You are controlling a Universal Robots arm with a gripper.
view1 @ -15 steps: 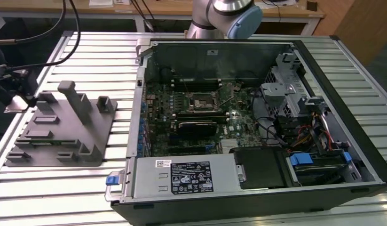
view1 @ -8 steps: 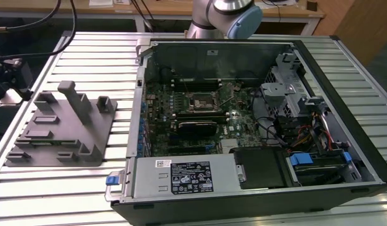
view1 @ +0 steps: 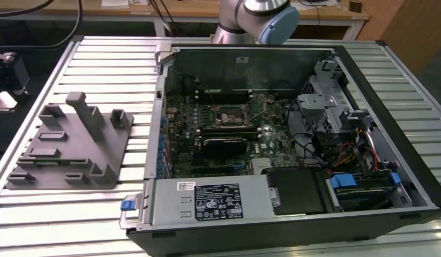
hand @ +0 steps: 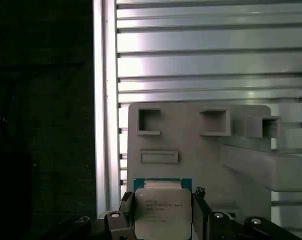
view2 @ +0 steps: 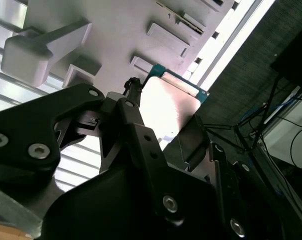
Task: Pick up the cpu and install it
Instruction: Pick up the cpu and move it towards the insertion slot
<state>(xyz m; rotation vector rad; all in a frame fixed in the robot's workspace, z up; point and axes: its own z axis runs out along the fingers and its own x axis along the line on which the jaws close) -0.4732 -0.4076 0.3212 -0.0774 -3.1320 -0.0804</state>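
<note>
In both wrist views the cpu [hand: 162,211] [view2: 167,111], a small square chip with a silvery top and a teal rim, sits between the two black fingers of my gripper [hand: 162,202] [view2: 168,107]. The gripper is shut on the cpu, one finger [hand: 125,206] on each side. The chip hangs above the left side of the grey tray [hand: 201,155] [view2: 116,35]. In the exterior view the dark square socket [view1: 228,115] lies on the motherboard inside the open computer case [view1: 277,134], and part of the arm [view1: 256,19] rises behind the case.
The grey tray [view1: 70,144] with upright blocks and recesses stands on the slatted metal table [view1: 98,59], at the exterior view's left of the case. Cables, a drive cage [view1: 327,101] and a power supply [view1: 213,201] crowd the case. The table edge [hand: 103,100] runs beside the tray.
</note>
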